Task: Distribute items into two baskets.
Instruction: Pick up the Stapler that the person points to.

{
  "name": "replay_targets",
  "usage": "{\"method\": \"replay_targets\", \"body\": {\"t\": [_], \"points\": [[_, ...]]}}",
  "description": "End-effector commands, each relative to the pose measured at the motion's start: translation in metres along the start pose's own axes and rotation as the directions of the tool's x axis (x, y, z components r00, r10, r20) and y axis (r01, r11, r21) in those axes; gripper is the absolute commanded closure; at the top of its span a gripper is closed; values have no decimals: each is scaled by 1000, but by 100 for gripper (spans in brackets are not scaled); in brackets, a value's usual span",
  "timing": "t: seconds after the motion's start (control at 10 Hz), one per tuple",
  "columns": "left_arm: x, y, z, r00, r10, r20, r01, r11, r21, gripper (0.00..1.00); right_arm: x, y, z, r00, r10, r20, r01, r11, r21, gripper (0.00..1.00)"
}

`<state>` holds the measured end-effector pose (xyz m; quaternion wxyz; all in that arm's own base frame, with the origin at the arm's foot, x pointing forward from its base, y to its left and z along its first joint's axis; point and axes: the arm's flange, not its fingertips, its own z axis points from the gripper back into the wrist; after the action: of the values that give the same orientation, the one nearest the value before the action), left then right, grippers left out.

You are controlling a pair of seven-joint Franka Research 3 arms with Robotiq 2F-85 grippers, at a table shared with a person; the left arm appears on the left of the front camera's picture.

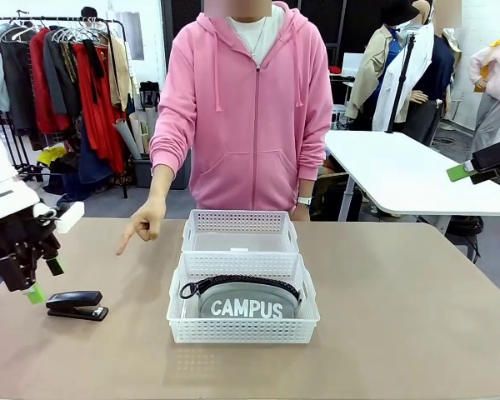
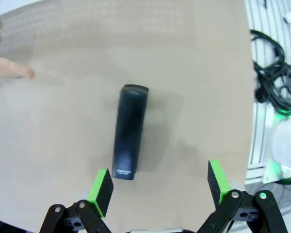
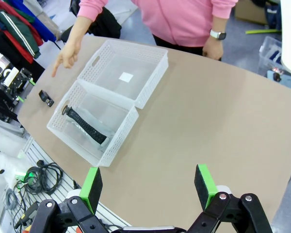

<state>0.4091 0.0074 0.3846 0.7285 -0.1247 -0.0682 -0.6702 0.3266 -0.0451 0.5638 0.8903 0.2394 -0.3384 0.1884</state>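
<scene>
Took the near white basket [image 1: 242,332] as the mark, at the middle of the brown table [image 1: 400,317]. Found the grey CAMPUS pouch [image 1: 246,307] inside it, standing on its long edge, black zipper on top, lettering facing the robot's side. Saw the second white basket [image 1: 237,222] touching the near basket's far wall, a small white label on its floor. Found the black stapler [image 1: 77,305] lying flat on the table well left of the near basket, apart from it. Saw the left gripper [image 1: 46,281] farther left again and just above the stapler, jaws spread wide, holding nothing. In its wrist view, saw the stapler lengthwise just ahead of the green pads [image 2: 101,187], close to one of them, not touched. Saw the person's hand [image 1: 143,225] beyond the near basket's far left corner, forefinger pointing down at the table on the stapler's side. Saw the right gripper [image 3: 148,185] raised high and well off to the right of the near basket, jaws equally wide, empty.
</scene>
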Motion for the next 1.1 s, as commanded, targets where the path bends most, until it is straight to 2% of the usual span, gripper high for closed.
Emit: {"method": "replay_targets", "body": {"t": [0.0,0.3,1.0], "points": [[-4,2,6,997,-82,-2,82,996,-29,0,0,-1,1,1000,-5,1,5,1000,-8,0],[2,9,-1,988,-157,10,156,986,57,0,0,-1,1,1000,-5,1,5,1000,-8,0],[14,22,-35,982,-188,5,187,980,66,0,0,-1,1,1000,-5,1,5,1000,-8,0]]}}
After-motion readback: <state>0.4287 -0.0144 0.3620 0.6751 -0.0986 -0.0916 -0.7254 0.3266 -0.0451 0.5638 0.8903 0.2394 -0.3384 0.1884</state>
